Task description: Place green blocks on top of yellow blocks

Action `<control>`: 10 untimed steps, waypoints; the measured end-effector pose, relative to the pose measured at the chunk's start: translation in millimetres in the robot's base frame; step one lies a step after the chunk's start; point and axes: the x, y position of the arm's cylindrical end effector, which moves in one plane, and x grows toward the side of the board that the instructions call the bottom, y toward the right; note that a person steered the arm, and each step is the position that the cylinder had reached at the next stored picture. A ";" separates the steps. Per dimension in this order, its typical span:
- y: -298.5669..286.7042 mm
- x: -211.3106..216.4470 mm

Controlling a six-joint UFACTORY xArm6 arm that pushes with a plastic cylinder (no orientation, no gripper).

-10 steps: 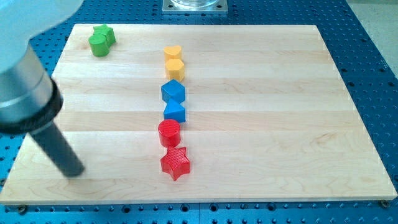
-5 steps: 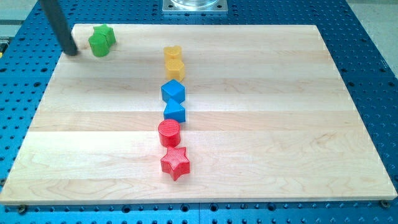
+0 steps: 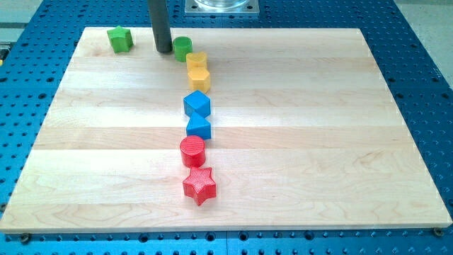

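1. End effector: a plain dark rod with no jaws, so it grasps nothing and can only push. My tip (image 3: 163, 50) rests on the counter (image 3: 318, 142) near the view's top edge.
2. Green cylinder (image 3: 182, 48): just to the view's right of my tip, touching it or nearly so; the gap, if any, is too small to tell. At its lower right in the view it meets the upper yellow block (image 3: 197, 60).
3. Green star-like block (image 3: 120, 38): well apart from my tip, toward the view's left, alone near the counter's corner.
4. Yellow hexagonal block (image 3: 199, 77): below and right of my tip, pressed against the upper yellow block and heading the column.
5. Column continuing away from my tip toward the view's bottom: blue block (image 3: 197, 104), blue wedge-like block (image 3: 199, 127), red cylinder (image 3: 192, 151), red star (image 3: 199, 185).
6. Handling, as judged: the blocks look small, rigid and light, and likely slide readily on smooth wood. A round wall tends to roll off a rod, so contact belongs on the cylinder's side opposite the yellow pair, through its centre.
7. Risk, as judged: an off-centre push may spin a green block aside or disturb the yellow pair.
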 end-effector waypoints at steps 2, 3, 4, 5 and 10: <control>39.9 1.2; 44.4 1.2; 39.6 3.8; 36.6 17.4; 30.7 61.2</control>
